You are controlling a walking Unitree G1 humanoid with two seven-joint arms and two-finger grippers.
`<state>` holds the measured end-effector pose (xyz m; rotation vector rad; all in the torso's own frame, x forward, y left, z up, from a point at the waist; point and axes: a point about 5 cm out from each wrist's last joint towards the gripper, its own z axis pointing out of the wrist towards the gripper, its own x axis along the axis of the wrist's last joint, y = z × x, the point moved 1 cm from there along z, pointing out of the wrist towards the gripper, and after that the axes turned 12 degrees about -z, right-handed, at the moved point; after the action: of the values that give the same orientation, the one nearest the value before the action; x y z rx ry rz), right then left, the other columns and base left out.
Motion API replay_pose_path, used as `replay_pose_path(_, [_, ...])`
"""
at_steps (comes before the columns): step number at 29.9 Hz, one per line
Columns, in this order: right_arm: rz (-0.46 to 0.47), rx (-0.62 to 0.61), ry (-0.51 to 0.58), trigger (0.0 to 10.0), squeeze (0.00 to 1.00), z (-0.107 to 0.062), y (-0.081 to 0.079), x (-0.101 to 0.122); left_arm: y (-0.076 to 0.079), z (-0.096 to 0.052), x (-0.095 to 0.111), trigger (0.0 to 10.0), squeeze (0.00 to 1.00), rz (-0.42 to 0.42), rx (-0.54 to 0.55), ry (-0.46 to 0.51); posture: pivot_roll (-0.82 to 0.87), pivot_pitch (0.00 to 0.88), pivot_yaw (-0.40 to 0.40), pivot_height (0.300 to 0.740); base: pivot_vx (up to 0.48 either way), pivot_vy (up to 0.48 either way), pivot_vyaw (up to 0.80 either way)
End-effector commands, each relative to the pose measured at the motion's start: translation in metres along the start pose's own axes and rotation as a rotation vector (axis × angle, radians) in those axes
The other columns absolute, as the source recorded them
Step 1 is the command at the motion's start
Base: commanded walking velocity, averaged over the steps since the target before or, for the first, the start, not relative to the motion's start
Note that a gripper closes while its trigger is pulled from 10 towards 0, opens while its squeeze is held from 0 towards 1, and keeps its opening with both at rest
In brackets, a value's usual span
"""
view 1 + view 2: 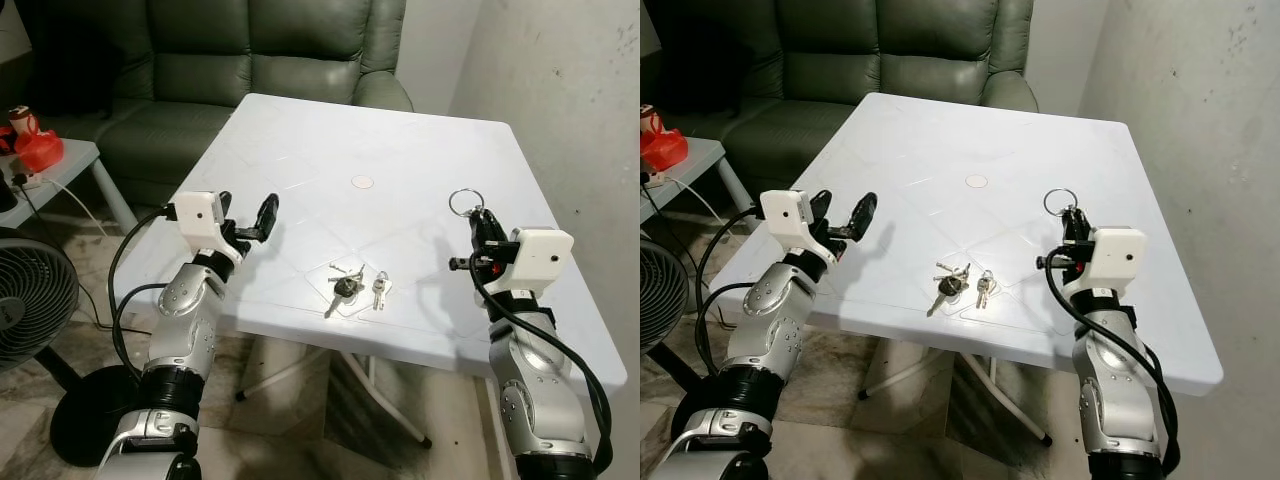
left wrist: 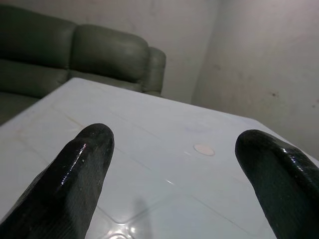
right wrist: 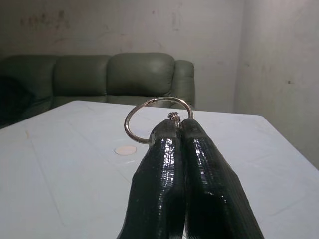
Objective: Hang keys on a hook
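We stand at the near edge of a white square table (image 1: pixel 300 150). Its near edge runs between our two arms; the far edge meets a dark green sofa (image 1: pixel 260 60). On our right the table's side runs near a bare grey wall (image 1: pixel 570 90), leaving a narrow strip there. On our left there is more room — open floor with a black fan (image 1: pixel 30 300), a cable, and a small side table (image 1: pixel 60 170) bearing a red object (image 1: pixel 38 148).

The tabletop is mostly bare around a small round mark (image 1: pixel 362 182) at its centre. Two bunches of keys (image 1: pixel 355 284) lie just beside each other near the near edge, between the arms and touching neither gripper.

Left gripper (image 1: pixel 245 220): raised over the table's left near corner, pointing across the top. In the left wrist view its fingers (image 2: pixel 79 169) stand wide apart with the table surface visible between them — released, holding nothing.

Right gripper (image 1: pixel 482 228): raised above the right near part of the table, pointing up and forward. Its fingers (image 3: pixel 169 169) are pressed together, clenched on a silver key ring (image 3: pixel 157 119). The ring stands out above the fingertips, roughly upright, pinched at its lower edge. We cannot tell whether any key hangs from it.
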<state>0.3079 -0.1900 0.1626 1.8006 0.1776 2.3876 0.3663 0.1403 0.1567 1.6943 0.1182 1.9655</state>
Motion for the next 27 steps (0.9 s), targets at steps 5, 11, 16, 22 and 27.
replay_pose_path(5, [0.003, -0.009, -0.004, 10.0, 0.0, 0.0001, 0.0006, 0.0015, -0.005, 0.0019, 0.004, 10.0, 0.0, -0.006, 0.025, 0.004, -0.03, 0.0, -0.024, 0.74, 0.0, 0.472, 0.0])
replay_pose_path(11, [0.002, -0.006, -0.02, 10.0, 0.0, -0.0002, -0.0003, 0.0001, -0.0069, 0.0019, 0.0054, 10.0, 0.0, 0.003, 0.042, 0.01, -0.02, 0.0, -0.026, 0.74, 0.0, 0.269, -0.65])
replay_pose_path(16, [-0.005, -0.002, -0.02, 10.0, 0.0, -0.0002, 0.0003, 0.0009, -0.0073, 0.0025, 0.0055, 10.0, 0.0, 0.004, 0.057, 0.013, -0.02, 0.0, -0.032, 0.74, 0.0, 0.0, -0.73])
replay_pose_path(22, [-0.013, 0.008, -0.031, 10.0, 0.0, -0.0014, 0.001, -0.0006, -0.0069, 0.0031, 0.0036, 10.0, 0.0, -0.007, 0.07, 0.012, -0.02, 0.0, -0.039, 0.74, 0.0, 0.0, -0.72])
replay_pose_path(27, [-0.022, 0.014, -0.035, 10.0, 0.0, -0.0016, 0.0025, -0.0005, -0.0062, 0.0037, 0.0022, 10.0, 0.0, -0.002, 0.077, 0.009, -0.02, 0.0, -0.043, 0.74, 0.0, 0.0, -0.72])
